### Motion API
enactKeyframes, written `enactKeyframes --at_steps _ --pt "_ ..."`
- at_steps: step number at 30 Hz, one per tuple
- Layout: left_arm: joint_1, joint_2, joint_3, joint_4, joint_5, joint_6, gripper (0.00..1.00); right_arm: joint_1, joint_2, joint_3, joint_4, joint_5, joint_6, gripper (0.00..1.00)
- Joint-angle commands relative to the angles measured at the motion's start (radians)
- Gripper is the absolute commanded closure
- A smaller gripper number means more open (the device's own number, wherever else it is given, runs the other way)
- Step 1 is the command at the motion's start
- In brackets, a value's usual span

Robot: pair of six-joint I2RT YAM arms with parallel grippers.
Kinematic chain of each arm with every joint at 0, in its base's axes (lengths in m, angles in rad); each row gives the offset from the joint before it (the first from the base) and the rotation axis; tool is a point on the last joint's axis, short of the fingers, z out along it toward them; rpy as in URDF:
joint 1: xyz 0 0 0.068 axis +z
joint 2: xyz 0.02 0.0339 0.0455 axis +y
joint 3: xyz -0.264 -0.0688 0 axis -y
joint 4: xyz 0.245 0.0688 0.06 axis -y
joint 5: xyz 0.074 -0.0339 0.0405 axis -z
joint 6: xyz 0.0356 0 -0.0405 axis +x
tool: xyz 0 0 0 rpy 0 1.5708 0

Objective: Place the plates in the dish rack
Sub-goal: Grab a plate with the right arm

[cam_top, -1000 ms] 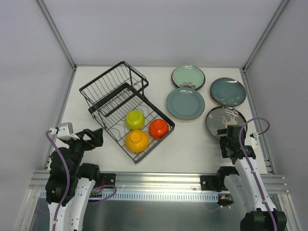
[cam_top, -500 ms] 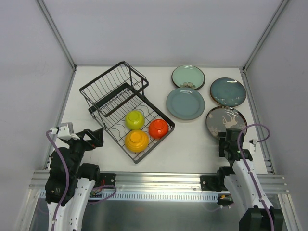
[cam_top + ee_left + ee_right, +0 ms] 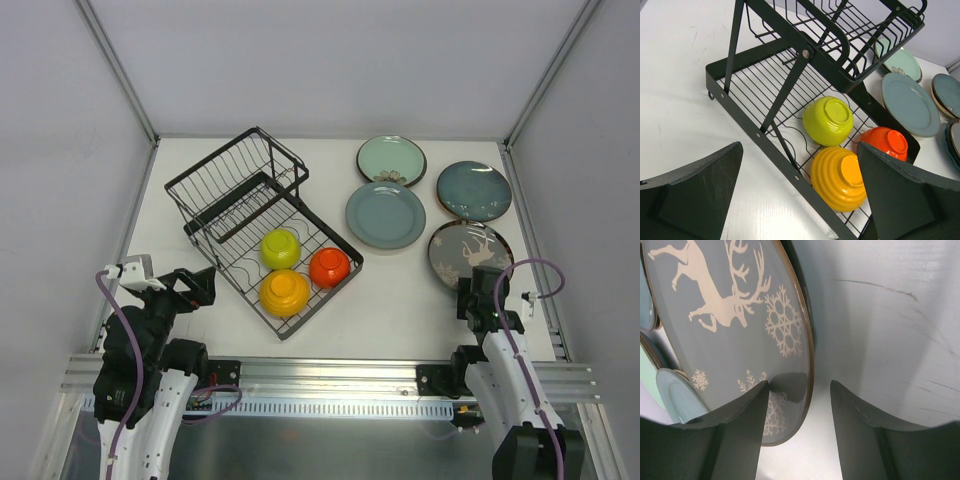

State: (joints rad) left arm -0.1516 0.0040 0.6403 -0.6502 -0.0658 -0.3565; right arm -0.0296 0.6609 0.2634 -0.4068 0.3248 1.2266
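Deer plate (image 3: 725,315), right of dish rack (image 3: 760,134): right gripper (image 3: 800,385), jaws parted, straddles its rim, seemingly for pickup; left gripper (image 3: 800,150) gapes.

Glazed plates (image 3: 386,215) gleam (dish rack (image 3: 760,135): matt wire).

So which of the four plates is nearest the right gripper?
The dark grey plate with white reindeer and snowflakes; the right gripper straddles its rim. The others sit farther back.
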Motion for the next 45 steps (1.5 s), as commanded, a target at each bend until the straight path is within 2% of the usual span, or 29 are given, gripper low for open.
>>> enactKeyframes --at_steps 1,23,34,40,45 --pt "-0.008 -0.17 -0.001 0.014 -0.014 -0.016 0.01 -0.015 -0.003 -0.009 0.019 0.025 0.02 0.47" --pt "-0.008 -0.17 -0.002 0.015 -0.012 -0.016 0.01 -0.033 -0.099 0.043 -0.089 0.0 -0.01 0.75" --pt "-0.008 -0.17 -0.002 0.015 -0.012 -0.016 0.01 -0.038 -0.112 0.105 -0.152 -0.003 -0.041 0.8" --pt "-0.008 -0.17 -0.002 0.015 -0.012 -0.016 0.01 -0.036 -0.106 0.131 -0.177 -0.024 -0.073 0.89" --pt "-0.008 -0.17 -0.002 0.014 -0.012 -0.016 0.01 -0.036 -0.08 0.163 -0.179 -0.026 -0.127 0.89"
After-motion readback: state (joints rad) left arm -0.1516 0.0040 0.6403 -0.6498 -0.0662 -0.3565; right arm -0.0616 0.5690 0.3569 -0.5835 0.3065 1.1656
